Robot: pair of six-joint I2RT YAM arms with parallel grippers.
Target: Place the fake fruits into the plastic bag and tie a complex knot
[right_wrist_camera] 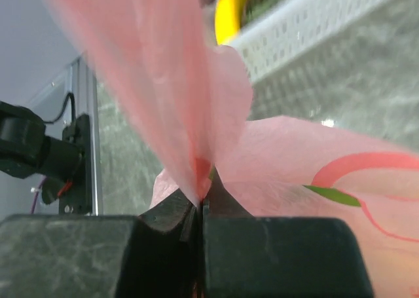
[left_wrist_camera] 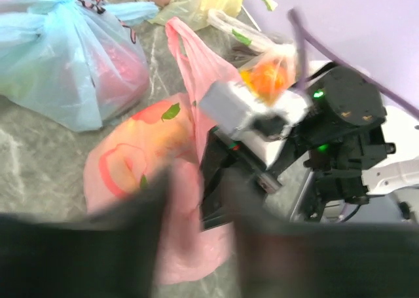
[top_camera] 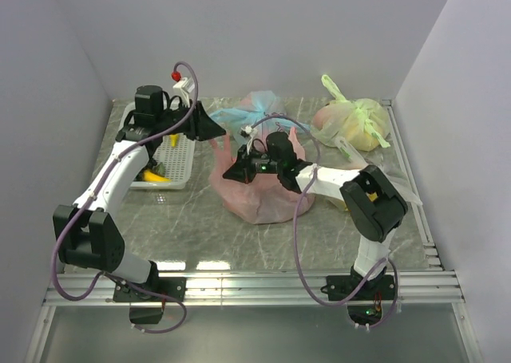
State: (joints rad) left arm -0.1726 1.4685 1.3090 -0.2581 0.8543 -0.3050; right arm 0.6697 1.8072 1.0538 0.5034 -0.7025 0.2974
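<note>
The pink plastic bag [top_camera: 263, 199] sits mid-table, bulging, with printed fruit pictures on its side [left_wrist_camera: 131, 154]. My right gripper [top_camera: 237, 171] is shut on a pinch of its pink plastic [right_wrist_camera: 203, 203] near the top. One pink handle [left_wrist_camera: 190, 55] stands upward toward my left gripper [top_camera: 217, 128]. In the left wrist view that gripper [left_wrist_camera: 200, 186] is blurred, its fingers apart, with pink film showing in the gap behind them. A yellow banana [top_camera: 156, 175] lies in the white tray [top_camera: 180, 167]. A knot on the pink bag is out of view.
A tied light blue bag [top_camera: 255, 112] lies behind the pink one, and a tied pale green bag [top_camera: 351, 124] sits at the back right. A small clear bag with an orange fruit [left_wrist_camera: 265, 82] lies by the right arm. Walls close in both sides.
</note>
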